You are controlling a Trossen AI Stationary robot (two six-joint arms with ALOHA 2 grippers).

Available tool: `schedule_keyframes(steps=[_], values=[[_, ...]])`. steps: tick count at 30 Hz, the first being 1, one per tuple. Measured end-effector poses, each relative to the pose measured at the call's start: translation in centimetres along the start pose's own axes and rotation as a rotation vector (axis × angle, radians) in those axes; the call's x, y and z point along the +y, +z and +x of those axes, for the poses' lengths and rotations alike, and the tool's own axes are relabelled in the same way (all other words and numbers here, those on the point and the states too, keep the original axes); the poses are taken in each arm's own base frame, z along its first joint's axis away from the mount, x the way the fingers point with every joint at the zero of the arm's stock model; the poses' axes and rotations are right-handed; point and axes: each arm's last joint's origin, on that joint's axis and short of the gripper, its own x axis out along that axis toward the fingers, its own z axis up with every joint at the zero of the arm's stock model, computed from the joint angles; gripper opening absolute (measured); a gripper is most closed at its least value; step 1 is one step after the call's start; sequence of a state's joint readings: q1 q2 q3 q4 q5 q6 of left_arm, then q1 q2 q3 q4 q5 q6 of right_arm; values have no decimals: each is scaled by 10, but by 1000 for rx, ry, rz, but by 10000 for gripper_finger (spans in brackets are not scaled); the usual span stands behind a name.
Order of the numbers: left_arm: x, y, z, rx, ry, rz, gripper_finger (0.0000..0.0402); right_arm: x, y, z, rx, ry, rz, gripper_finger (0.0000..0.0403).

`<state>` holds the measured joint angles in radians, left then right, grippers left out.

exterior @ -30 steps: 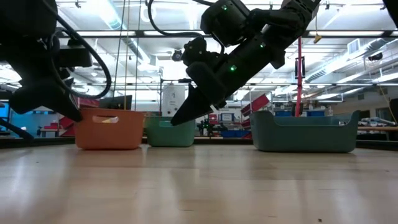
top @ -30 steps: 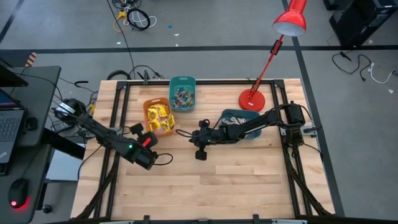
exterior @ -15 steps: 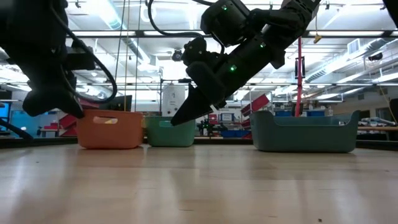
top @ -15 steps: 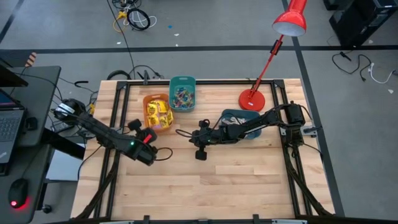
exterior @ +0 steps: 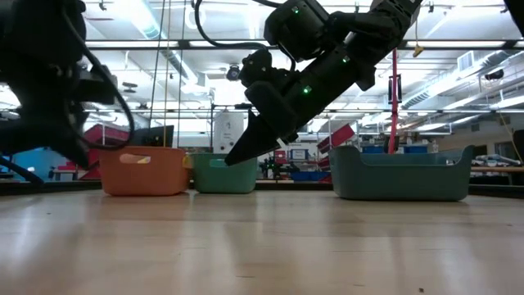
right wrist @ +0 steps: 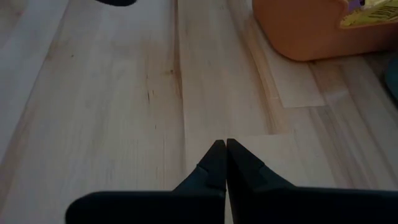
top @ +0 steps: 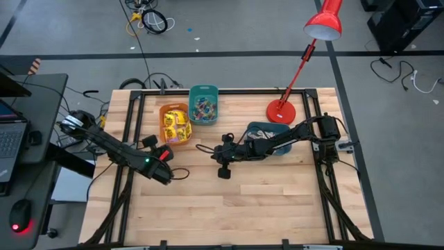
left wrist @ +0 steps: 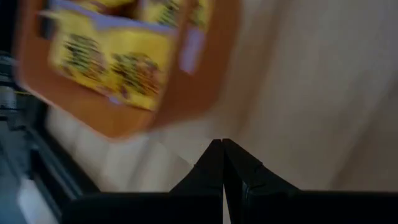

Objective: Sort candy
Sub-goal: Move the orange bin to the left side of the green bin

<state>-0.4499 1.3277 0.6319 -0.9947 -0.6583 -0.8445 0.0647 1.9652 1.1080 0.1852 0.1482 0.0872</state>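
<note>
My left jaws [left wrist: 222,146] closed, empty, over bare wood surface [top: 263,201] near its left edge. My right jaws [right wrist: 222,147] closed, empty, raised over mid-surface. Just beyond the left jaws: orange bin [top: 175,126] holding yellow candy packets [top: 177,127]. Touching it, farther back: teal bin [top: 203,103] with small mixed-colour candy pieces [top: 202,107]. Under my right arm: dark teal bin [top: 267,132], contents unclear. Red lamp base [top: 281,111] at the far edge.

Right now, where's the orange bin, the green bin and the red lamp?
orange bin [top: 175,126], high view, on the yellow packets filling it.
teal-green bin [top: 203,104], high view, on the small coloured sweets inside.
red lamp [top: 281,111], high view, on its round base.
</note>
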Motion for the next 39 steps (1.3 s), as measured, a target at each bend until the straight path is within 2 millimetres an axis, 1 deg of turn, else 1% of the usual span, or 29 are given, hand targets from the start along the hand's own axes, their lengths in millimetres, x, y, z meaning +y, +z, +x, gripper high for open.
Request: schedule_keyframes(steps=[4, 7, 9, 12, 15, 17, 19, 21, 25, 28, 30, 34, 39], values=[[-5, -3, -4, 95, -114, 40, 0, 0, 0, 0, 0, 0, 0, 0], [-11, -1, -11, 143, -233, 108, 0, 0, 0, 0, 0, 0, 0, 0], [-16, 4, -18, 120, -315, 191, 0, 0, 0, 0, 0, 0, 0, 0], [-20, 20, -32, 7, -419, 242, 0, 0, 0, 0, 0, 0, -2, 0], [-13, 36, -51, -128, -481, 228, 0, 0, 0, 0, 0, 0, -2, 0], [-3, 42, -61, -201, -479, 200, 0, 0, 0, 0, 0, 0, -1, 0], [9, 43, -68, -250, -464, 162, 0, 0, 0, 0, 0, 0, -2, 0], [23, 42, -71, -270, -448, 138, 0, 0, 0, 0, 0, 0, -4, 0], [46, 37, -72, -255, -423, 98, 0, 0, 0, 0, 0, 0, -4, 0], [56, 35, -68, -233, -405, 81, 0, 0, 0, 0, 0, 0, -4, 0], [57, 33, -62, -208, -417, 76, 0, 0, 0, 0, -1, 0, -4, 0], [51, 24, -44, -132, -439, 89, 0, 0, 0, 0, -2, 1, -4, 0], [48, 14, -28, -83, -395, 59, 0, 0, 0, 0, -2, 1, -3, 0]])
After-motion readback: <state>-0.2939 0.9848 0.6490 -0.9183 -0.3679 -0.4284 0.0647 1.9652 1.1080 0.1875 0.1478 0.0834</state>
